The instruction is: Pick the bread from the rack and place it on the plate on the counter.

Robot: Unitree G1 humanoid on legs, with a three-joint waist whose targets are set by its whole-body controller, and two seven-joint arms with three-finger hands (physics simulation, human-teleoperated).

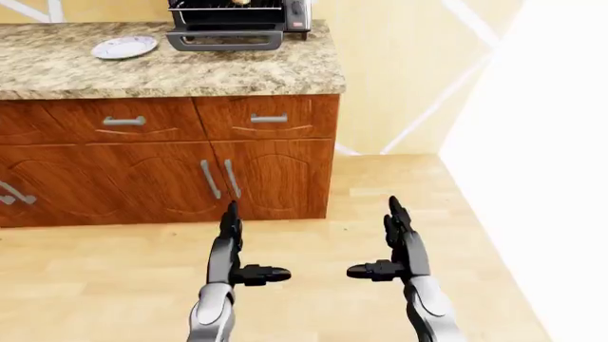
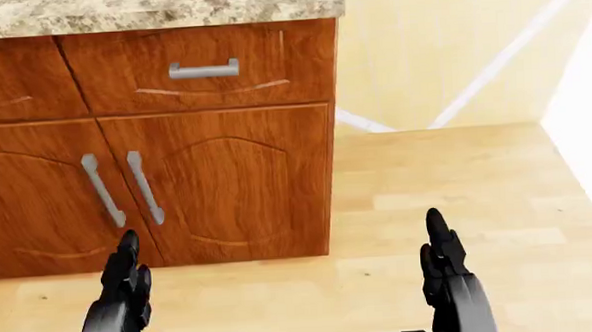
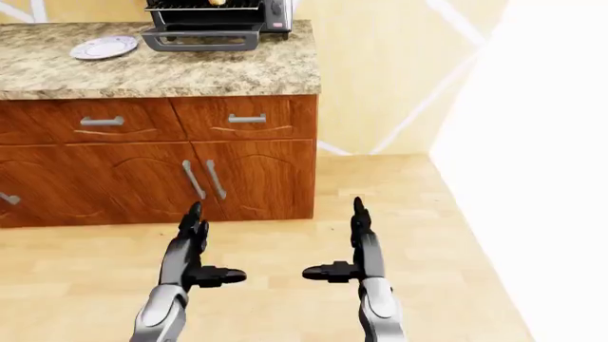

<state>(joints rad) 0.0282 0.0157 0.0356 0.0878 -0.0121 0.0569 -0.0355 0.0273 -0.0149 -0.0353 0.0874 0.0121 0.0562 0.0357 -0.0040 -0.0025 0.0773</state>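
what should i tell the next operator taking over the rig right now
Left hand: open, empty, held over the floor.
Right hand: open, empty, likewise.
Plate: on the counter, empty, left of the toaster oven.
Bread: only a sliver shows at the left-eye view's top edge, on the rack in the open oven.
Done: nothing picked.
Left: walk up to the counter, reach into the oven, take the bread, set it on the plate.

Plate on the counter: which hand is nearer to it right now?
Left. The plate lies at the upper left of the left-eye view. The left hand hangs low over the floor, below and right of it; the right hand is farther right. Both are well short of the counter.
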